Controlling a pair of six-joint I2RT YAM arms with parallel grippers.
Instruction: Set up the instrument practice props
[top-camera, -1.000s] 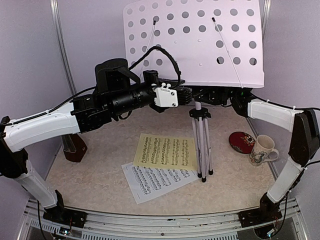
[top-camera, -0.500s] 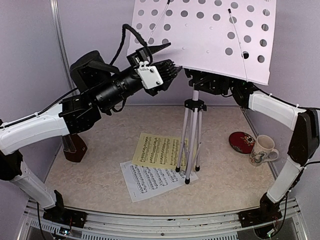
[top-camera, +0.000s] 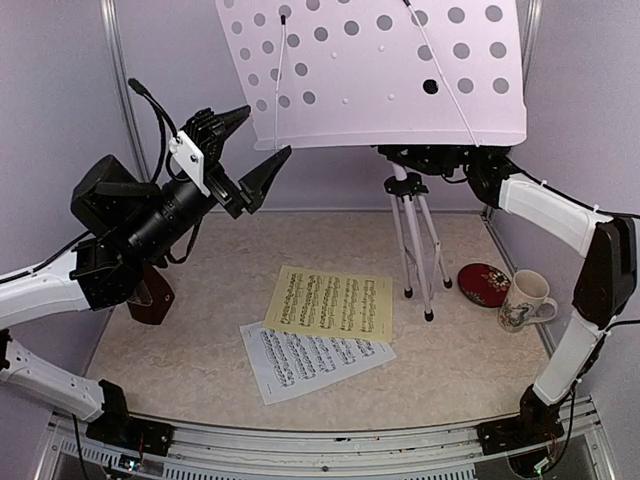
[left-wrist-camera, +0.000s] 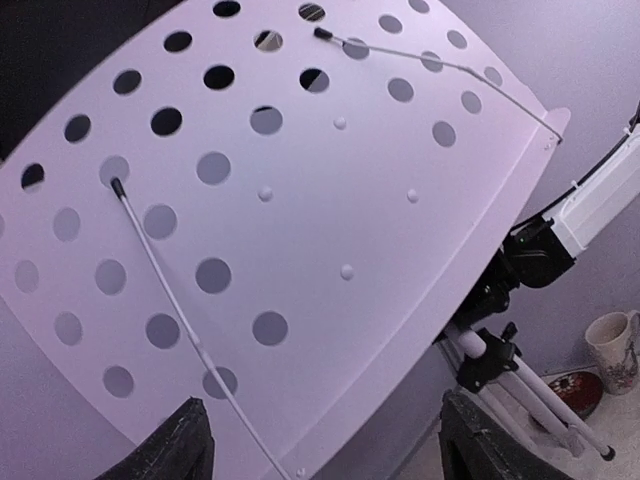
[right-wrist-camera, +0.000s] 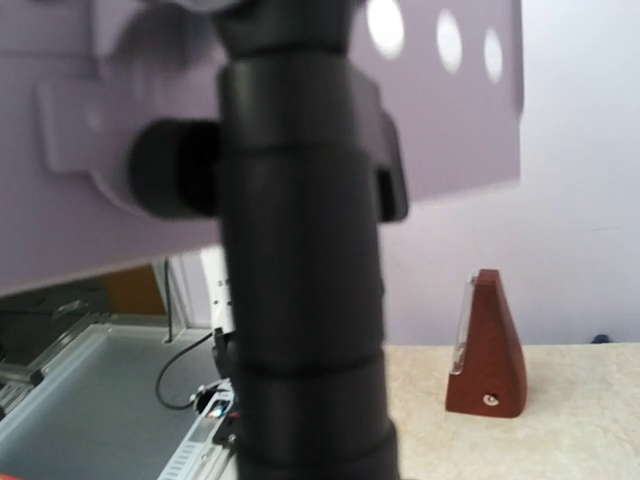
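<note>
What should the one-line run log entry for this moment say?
left end effector: open, empty | right end effector: gripping music stand post | yellow sheet overlapping white sheet | metronome: untouched

top view looks down from behind; both wrist views face the music stand (top-camera: 380, 120) up close.
</note>
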